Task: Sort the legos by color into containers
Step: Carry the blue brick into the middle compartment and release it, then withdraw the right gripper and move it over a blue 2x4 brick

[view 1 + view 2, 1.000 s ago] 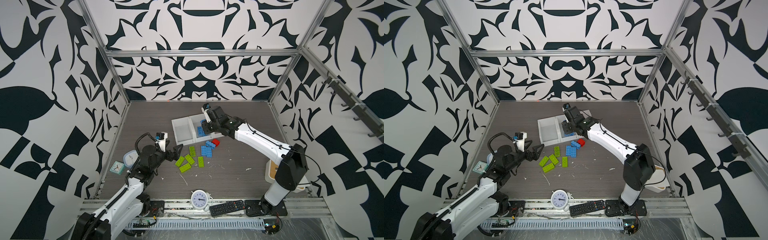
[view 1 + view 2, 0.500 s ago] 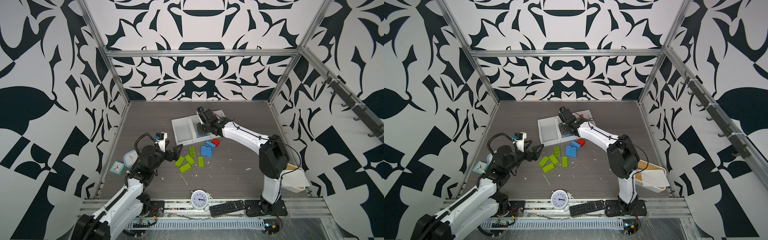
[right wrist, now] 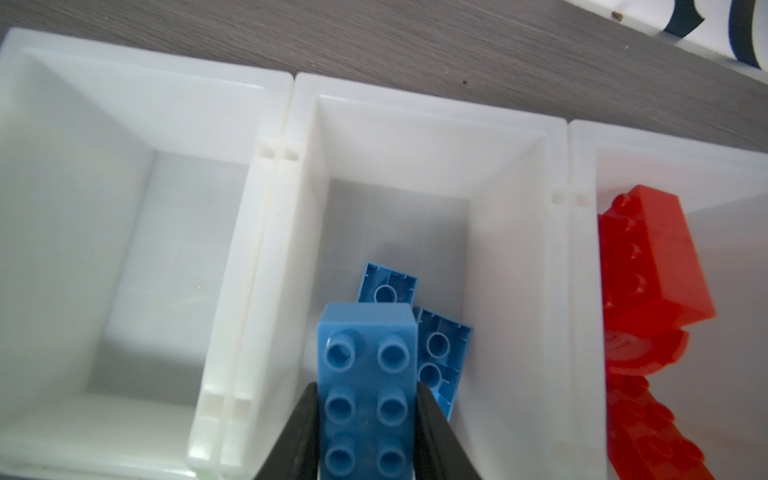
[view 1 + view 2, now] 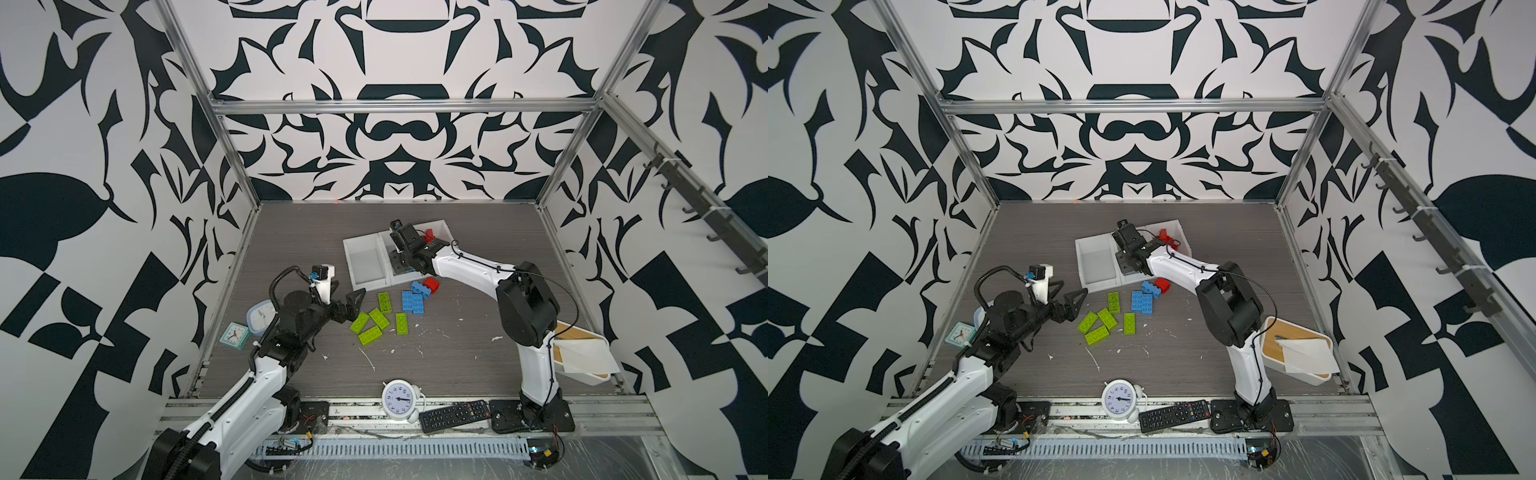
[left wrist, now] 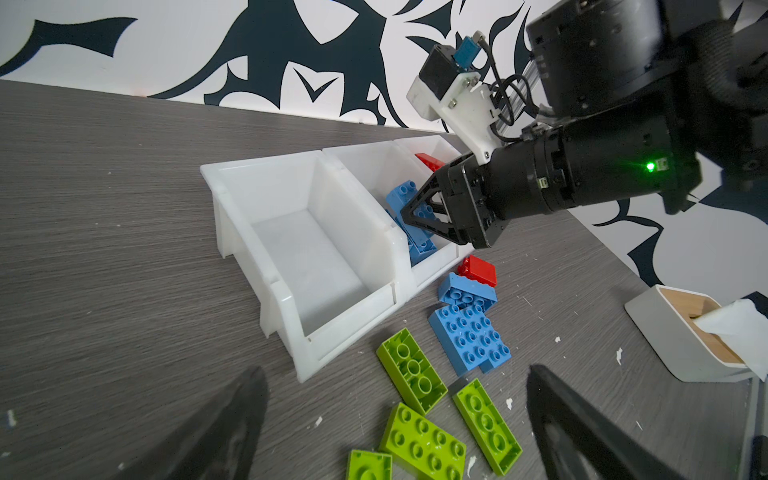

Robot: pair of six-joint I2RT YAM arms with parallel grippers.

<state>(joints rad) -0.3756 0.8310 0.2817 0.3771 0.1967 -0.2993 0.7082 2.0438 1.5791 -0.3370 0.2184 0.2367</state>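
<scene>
Three white plastic open-top bins (image 3: 415,99), joined in a row at the far side of the grey wood-grain worktop (image 4: 291,232).

Change noted: over the last second the right arm has mainly lowered its gripper towards the bins, with a smaller sideways shift. Its load now hangs above the middle bin.

- Right fingers (image 3: 291,436): nearly closed, clamped on the long sides of one light blue two-by-four studded brick (image 3: 365,353), not yet released.
- Middle bin: two light blue bricks (image 3: 442,357), undersides showing.
- End bin on the right arm's side: red bricks (image 3: 652,266).
- Other end bin (image 3: 124,249): empty.
- Left fingers (image 5: 224,428): unchanged, spread fully wide, holding nothing, hanging just beside five lime green bricks (image 4: 379,319) loose on the worktop.
- Also loose: a cluster of light blue bricks (image 4: 412,302), probably three, though overlap hides the count. One red brick (image 4: 432,284) touches it.

Meaning for the task: the blue brick is lined up with the matching bin, and in my judgement only the release remains. Green sorting has not begun.
</scene>
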